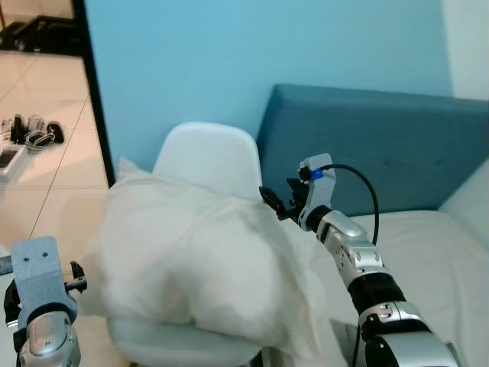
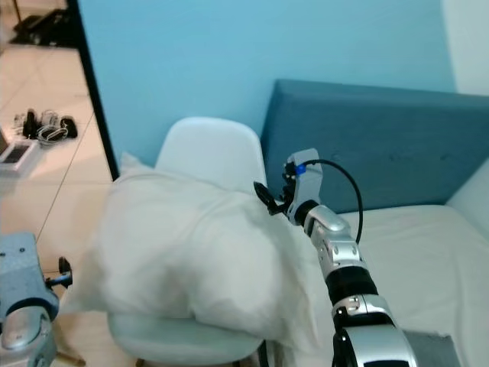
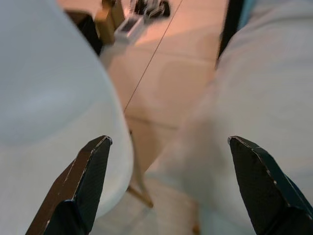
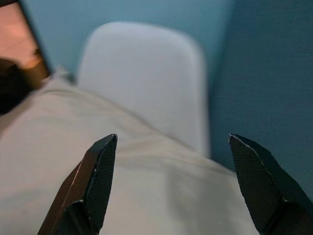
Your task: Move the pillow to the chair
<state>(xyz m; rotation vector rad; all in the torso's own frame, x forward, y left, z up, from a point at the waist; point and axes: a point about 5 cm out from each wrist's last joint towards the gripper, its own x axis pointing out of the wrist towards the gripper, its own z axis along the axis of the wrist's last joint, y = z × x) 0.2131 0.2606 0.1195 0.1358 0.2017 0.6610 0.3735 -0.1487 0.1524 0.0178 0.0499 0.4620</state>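
The soft white pillow (image 1: 195, 264) lies on the white moulded plastic chair (image 1: 208, 158) — between the 2 spread, empty grippers, left gripper (image 3: 166, 183) and right gripper (image 4: 171, 183), so it looks released.

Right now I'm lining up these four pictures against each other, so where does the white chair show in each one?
Left eye view: chair at centre, its back rising behind the pillow.
Right eye view: at centre-left, again behind the pillow.
Left wrist view: the bit of seat under the pillow, at bottom right.
Right wrist view: the chair back beyond the pillow, between the open fingers.
Shared landmark: the pillow lying on the seat.
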